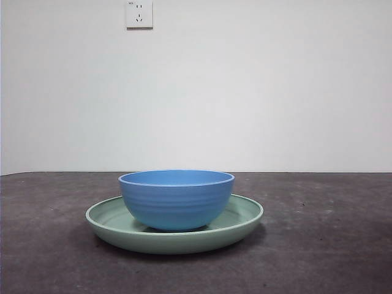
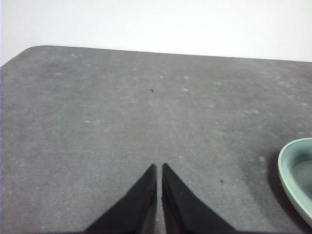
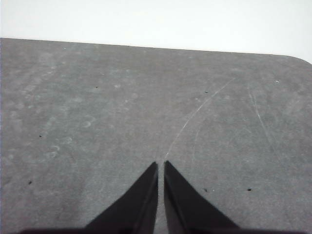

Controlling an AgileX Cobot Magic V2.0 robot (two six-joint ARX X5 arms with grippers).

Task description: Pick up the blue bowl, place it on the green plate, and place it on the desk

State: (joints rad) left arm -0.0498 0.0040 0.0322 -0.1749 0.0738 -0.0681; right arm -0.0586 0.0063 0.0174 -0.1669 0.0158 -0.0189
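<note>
The blue bowl [image 1: 176, 199] stands upright in the middle of the green plate [image 1: 245, 215], which lies on the desk [image 1: 331, 245] in the front view. No arm shows in the front view. My left gripper [image 2: 159, 166] is shut and empty above bare desk, with the edge of the green plate [image 2: 296, 176] off to one side of it. My right gripper [image 3: 160, 164] is shut and empty above bare desk; neither the bowl nor the plate shows in the right wrist view.
A white wall with a power socket [image 1: 139, 13] stands behind the desk. The desk's far edge with a rounded corner [image 2: 34, 47] shows in the left wrist view, and another rounded corner [image 3: 297, 56] shows in the right wrist view.
</note>
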